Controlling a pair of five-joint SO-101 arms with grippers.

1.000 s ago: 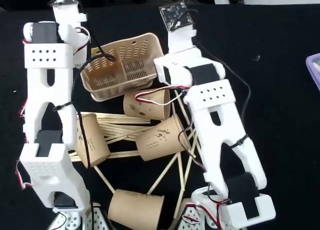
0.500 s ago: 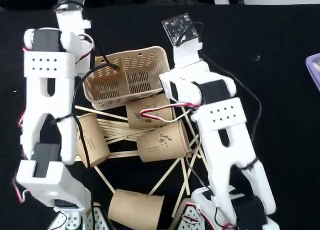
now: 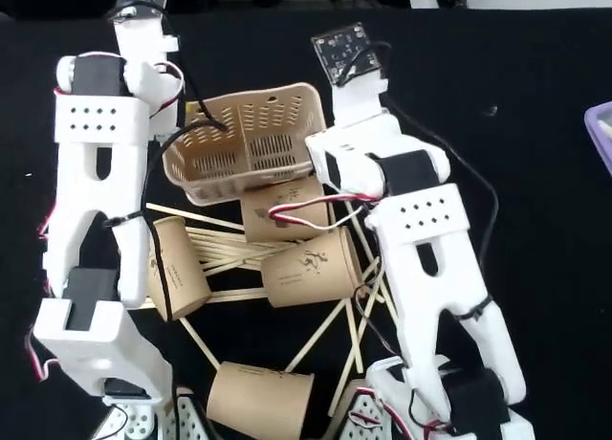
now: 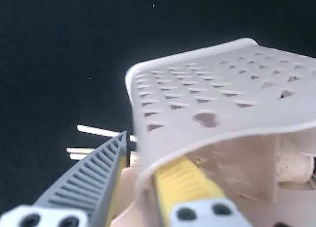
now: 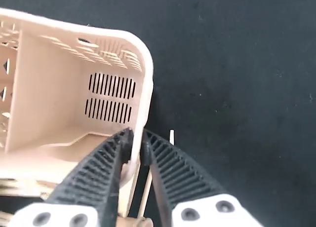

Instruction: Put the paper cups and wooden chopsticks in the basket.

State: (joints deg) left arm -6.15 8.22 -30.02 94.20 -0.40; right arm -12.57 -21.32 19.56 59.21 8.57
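Beige basket (image 3: 253, 134) with slotted perforations, kraft-brown paper cups (image 3: 311, 268) with dark print, pale wooden chopsticks (image 3: 218, 237), black desk (image 3: 535, 220), white-and-black arms (image 3: 96, 124)

Your basket (image 3: 287, 110) is matt, slotted plastic; the tabletop (image 3: 535, 220) is dull black. The paper cups (image 3: 260, 400) look matt brown — the chopsticks (image 3: 229, 237) pale, bare wood.

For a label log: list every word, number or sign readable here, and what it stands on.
No text is readable.
Dark print on the middle paper cup: too small to read.
Marks on the left paper cup: too small to read.
The basket: no print.
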